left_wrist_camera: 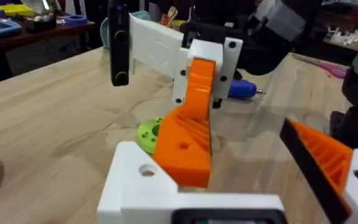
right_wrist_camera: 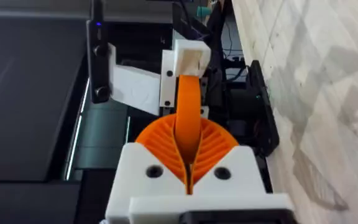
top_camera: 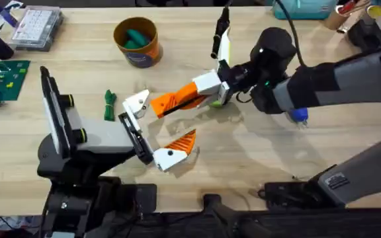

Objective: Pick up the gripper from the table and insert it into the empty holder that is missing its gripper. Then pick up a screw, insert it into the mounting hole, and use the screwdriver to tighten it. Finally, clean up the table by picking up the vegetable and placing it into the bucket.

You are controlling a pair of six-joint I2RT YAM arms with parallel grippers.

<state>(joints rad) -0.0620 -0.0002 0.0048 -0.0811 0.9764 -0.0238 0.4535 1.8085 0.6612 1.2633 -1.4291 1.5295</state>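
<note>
From overhead, R gripper [top_camera: 200, 92] is clamped on an orange wedge mid-table, its orange tip right by the empty holder [top_camera: 136, 102] on the L gripper [top_camera: 152, 129], whose jaws stand wide apart; vegetable [top_camera: 109, 104] lies just left of that, bucket [top_camera: 137, 41] well behind. L wrist cam: the orange wedge [left_wrist_camera: 188, 134] hangs above the white holder [left_wrist_camera: 142, 177], screwdriver [left_wrist_camera: 241, 89] behind on the table. R wrist cam: orange pads [right_wrist_camera: 213, 140] pinch the wedge [right_wrist_camera: 188, 112] w/ the L gripper's white holder beyond its far end.
</note>
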